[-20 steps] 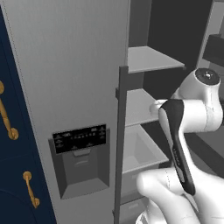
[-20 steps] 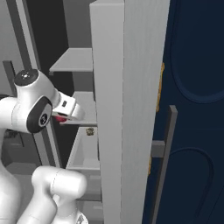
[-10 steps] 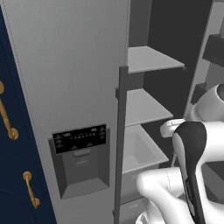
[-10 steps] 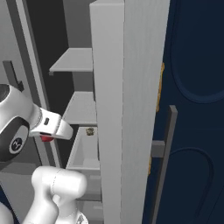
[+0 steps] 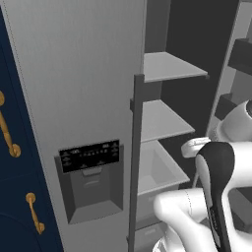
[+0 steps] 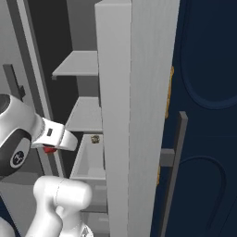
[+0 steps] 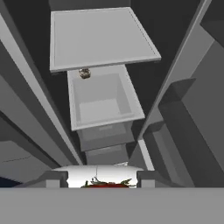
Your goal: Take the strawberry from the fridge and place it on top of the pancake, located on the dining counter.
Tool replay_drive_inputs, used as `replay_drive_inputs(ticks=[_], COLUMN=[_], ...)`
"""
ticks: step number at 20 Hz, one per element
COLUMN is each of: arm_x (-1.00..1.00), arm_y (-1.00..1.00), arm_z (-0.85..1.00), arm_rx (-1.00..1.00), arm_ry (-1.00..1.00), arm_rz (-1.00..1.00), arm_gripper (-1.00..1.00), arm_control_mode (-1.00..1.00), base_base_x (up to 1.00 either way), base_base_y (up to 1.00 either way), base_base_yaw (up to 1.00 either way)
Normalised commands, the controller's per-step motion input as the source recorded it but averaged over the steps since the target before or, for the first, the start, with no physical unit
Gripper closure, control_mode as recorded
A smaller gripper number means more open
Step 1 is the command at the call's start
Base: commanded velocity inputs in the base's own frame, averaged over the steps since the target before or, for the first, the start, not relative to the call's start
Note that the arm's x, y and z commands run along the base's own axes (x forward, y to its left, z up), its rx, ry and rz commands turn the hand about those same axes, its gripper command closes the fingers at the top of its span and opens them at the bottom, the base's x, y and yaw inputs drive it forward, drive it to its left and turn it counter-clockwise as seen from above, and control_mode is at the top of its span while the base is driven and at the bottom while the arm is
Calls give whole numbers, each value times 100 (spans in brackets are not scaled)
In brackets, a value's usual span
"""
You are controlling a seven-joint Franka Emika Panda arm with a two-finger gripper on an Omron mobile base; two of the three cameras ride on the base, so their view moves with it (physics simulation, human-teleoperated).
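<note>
Red strawberry (image 7: 107,184) sits between your claw's (image 7: 100,181) tips, clamped partway closed on it, outside the open fridge (image 5: 74,98).
You can see its green leaves facing the camera in the hand view; its long axis is too hidden to judge. Right base view shows the berry as a red spot under the white hand, and a small brown item (image 6: 95,139) at the drawer's (image 6: 88,162) back. Left base view adds the black dispenser panel (image 5: 91,155) and navy cabinet (image 5: 15,197) with gold handles.
</note>
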Motion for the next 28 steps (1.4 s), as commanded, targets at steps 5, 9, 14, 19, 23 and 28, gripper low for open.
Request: replay_drive_inputs(ticks=[5, 9, 14, 19, 23, 28], arm_x=[-14, 0, 0, 0, 0, 0], arm_y=[8, 0, 0, 0, 0, 0], arm_z=[0, 0, 0, 0, 0, 0], arm_rx=[-1, 0, 0, 0, 0, 0], arm_ry=[0, 0, 0, 0, 0, 0], arm_rz=[0, 0, 0, 0, 0, 0], arm_gripper=[100, 100, 100, 100, 100, 100], arm_control_mode=[100, 100, 100, 100, 100, 100], base_base_x=[-55, -100, -100, -100, -70, -9], base_base_y=[24, 36, 6, -16, -48, -79], base_base_yaw=[0, -1, -28, -52, -62, -72])
